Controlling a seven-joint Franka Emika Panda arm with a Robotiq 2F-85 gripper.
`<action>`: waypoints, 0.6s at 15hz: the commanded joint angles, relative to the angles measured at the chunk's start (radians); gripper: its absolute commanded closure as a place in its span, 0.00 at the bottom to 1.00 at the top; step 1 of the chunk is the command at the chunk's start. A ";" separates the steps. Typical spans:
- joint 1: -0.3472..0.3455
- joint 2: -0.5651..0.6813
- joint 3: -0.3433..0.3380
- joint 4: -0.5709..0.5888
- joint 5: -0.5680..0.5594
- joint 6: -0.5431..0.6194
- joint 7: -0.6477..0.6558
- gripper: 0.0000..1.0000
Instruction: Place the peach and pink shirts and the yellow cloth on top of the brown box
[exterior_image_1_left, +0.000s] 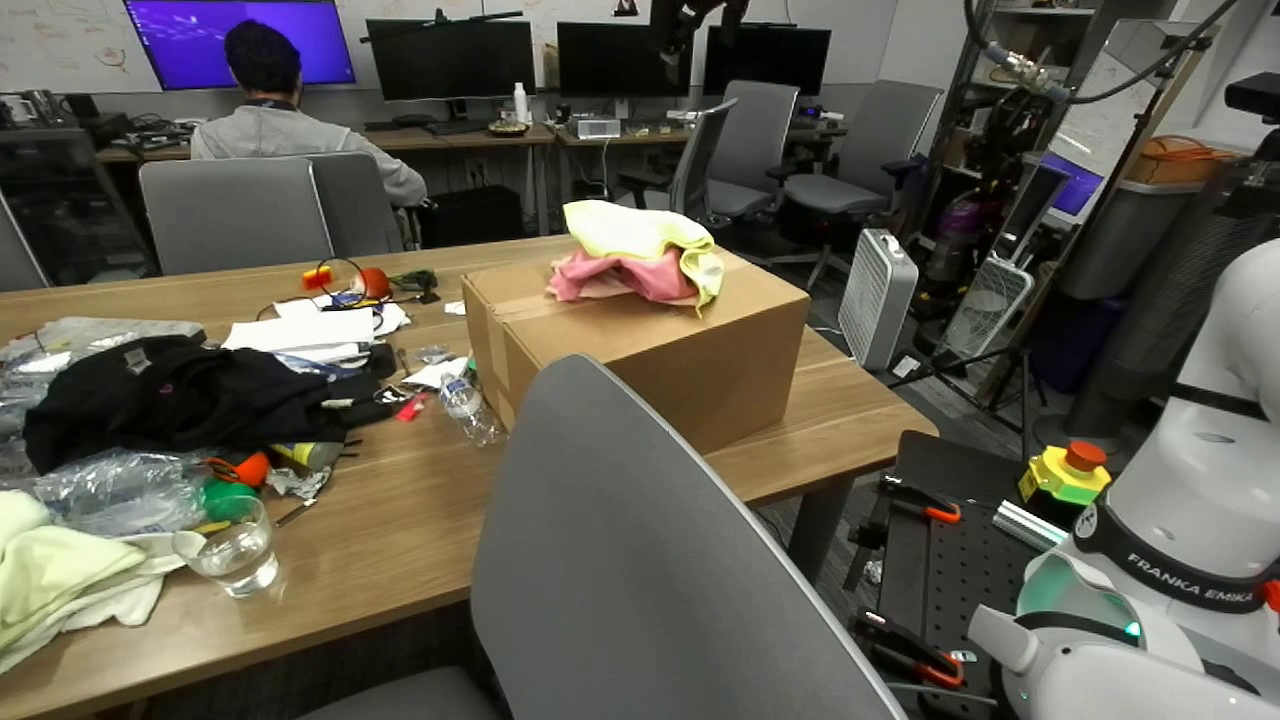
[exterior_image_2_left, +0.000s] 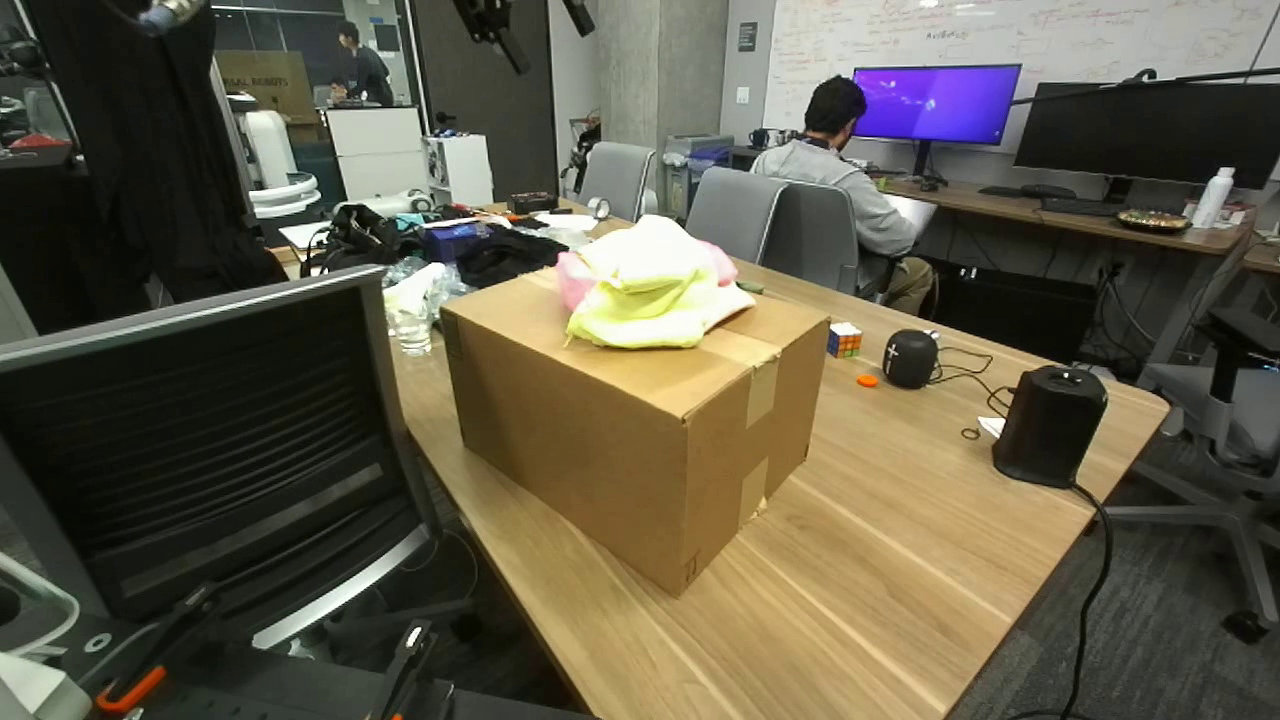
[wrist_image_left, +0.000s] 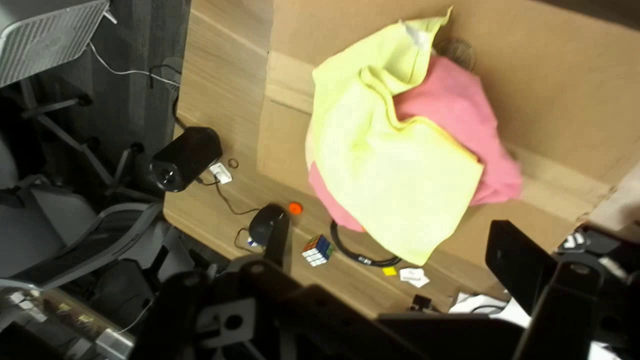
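Claw wide, pink shirt part-hidden

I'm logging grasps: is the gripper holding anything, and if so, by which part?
Nothing is held: the gripper is open, clear of the yellow cloth, which lies over pink fabric on the brown box.

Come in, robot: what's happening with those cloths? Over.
Pincer open and empty, overhead. Yellow cloth draped over pink fabric, atop brown box. Nothing seen between pincer and yellow cloth.

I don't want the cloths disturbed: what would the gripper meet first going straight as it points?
Probably the yellow cloth piled on the brown box; the wrist view shows it beyond the open gripper, though depth is unclear.
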 joint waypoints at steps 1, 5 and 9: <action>0.020 -0.128 -0.008 -0.058 0.122 -0.097 -0.198 0.01; 0.030 -0.255 -0.033 -0.106 0.233 -0.186 -0.366 0.00; 0.033 -0.384 -0.067 -0.172 0.312 -0.237 -0.472 0.00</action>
